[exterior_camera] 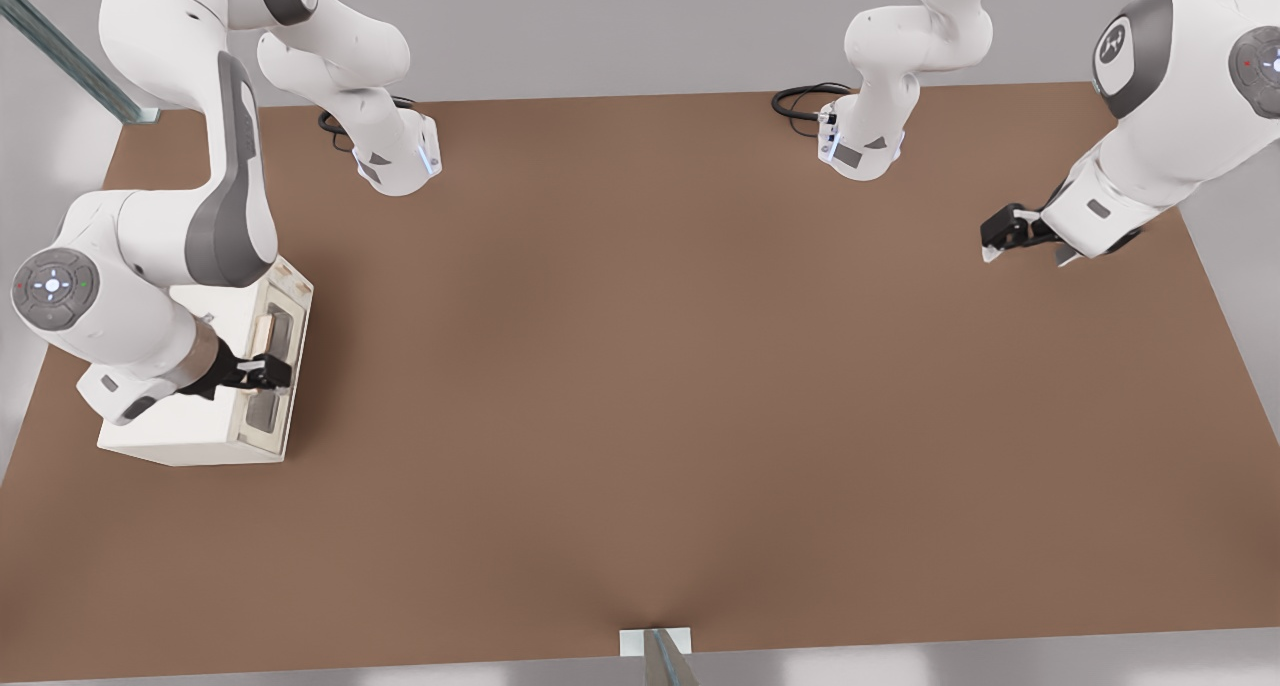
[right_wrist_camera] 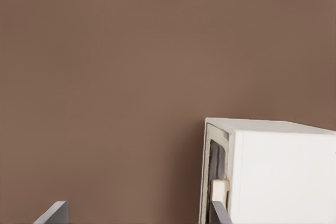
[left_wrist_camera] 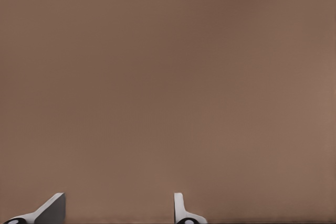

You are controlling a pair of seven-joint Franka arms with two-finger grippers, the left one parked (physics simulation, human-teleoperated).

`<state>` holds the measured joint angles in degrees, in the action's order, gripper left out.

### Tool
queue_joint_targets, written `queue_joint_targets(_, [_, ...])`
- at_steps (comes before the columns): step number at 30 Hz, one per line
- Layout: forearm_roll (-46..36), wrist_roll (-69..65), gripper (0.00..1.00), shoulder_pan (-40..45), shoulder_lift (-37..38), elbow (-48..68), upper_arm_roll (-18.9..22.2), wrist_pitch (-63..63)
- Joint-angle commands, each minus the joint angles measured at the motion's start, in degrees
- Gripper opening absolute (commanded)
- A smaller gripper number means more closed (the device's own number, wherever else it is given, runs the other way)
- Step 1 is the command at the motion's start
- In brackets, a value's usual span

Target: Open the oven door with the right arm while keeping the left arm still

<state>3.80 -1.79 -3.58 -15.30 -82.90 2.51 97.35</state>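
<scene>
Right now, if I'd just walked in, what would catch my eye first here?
Probably the right arm bent over the small white oven at the front view's left, on a wide brown table. Its black gripper sits at the tan handle on the oven door, which looks closed. At the front view's right, the left arm hangs over bare tabletop.

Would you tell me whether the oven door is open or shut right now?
Shut: the oven door lies flush against the oven, with the gripper at its handle.

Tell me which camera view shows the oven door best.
The front view: the oven door shows its cream frame, window and handle, with the pincer at the handle. The right wrist view sees the door edge-on only. The left wrist view shows only table.
</scene>
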Motion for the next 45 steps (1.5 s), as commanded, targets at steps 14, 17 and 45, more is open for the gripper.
queue_joint_targets(14, [50.2,34.2,0.21,-12.1,8.4,-32.2,0.0,2.2])
queue_joint_targets(17, [50.3,43.7,0.21,-12.3,7.7,-34.7,0.0,3.6])
queue_joint_targets(45, [61.9,74.1,0.21,-8.8,0.1,-40.3,0.1,11.3])
